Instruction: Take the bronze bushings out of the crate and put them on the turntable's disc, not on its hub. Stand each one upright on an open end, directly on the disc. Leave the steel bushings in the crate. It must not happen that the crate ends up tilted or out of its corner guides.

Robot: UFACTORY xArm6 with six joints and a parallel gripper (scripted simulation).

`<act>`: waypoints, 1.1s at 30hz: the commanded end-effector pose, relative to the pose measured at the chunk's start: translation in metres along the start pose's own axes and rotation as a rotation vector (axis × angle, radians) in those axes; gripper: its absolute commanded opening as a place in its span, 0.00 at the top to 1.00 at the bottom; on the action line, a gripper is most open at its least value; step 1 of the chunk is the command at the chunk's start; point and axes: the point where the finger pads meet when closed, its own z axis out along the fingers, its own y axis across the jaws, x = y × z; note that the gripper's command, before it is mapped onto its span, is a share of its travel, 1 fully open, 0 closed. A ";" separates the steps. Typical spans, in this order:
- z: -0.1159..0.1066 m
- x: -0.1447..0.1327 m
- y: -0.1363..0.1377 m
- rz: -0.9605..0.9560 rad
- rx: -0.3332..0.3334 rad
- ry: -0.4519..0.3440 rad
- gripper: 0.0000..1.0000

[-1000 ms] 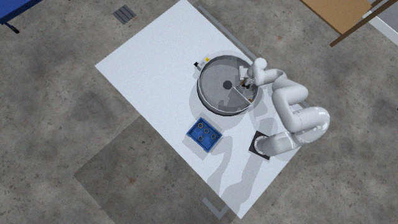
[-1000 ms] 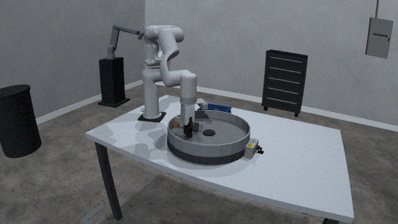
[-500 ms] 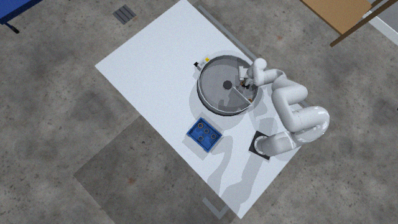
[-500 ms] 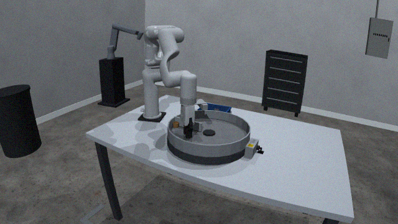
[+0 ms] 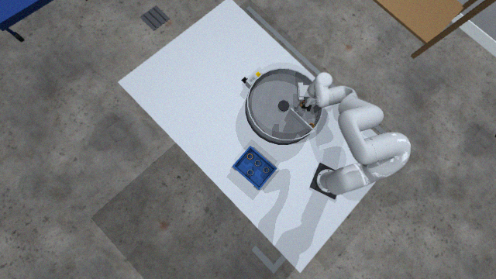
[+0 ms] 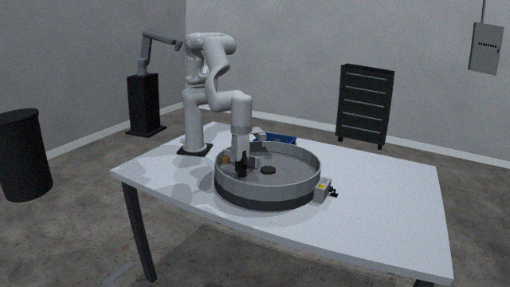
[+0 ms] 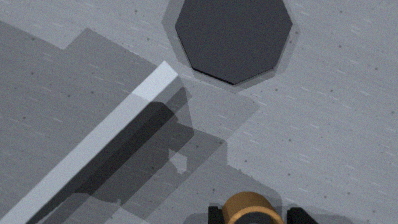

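Note:
My gripper (image 7: 255, 216) (image 6: 241, 169) (image 5: 306, 105) is down on the grey turntable disc (image 5: 267, 97) (image 6: 291, 169) (image 7: 325, 125), a little to the side of the dark hub (image 5: 283, 105) (image 6: 268, 170) (image 7: 234, 35). A bronze bushing (image 7: 247, 204) stands upright on the disc between the fingers, with a small gap to the right finger; the gripper is open. A second bronze bushing (image 6: 225, 159) (image 5: 311, 125) stands on the disc near the rim. The blue crate (image 5: 246, 177) (image 6: 279, 137) holds several bushings (image 5: 257, 163); their colours are too small to tell.
A light divider bar (image 7: 100, 145) (image 5: 300, 118) runs across the disc from near the hub to the rim. A raised grey wall rings the turntable. A small control box (image 6: 322, 187) (image 5: 253, 76) sits on its outer side. The arm's base (image 6: 194, 149) stands beside it.

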 end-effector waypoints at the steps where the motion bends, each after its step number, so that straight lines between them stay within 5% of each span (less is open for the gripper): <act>1: -0.002 0.000 0.001 0.000 -0.004 0.001 0.58; 33: -0.005 0.000 0.001 0.000 -0.004 0.001 0.58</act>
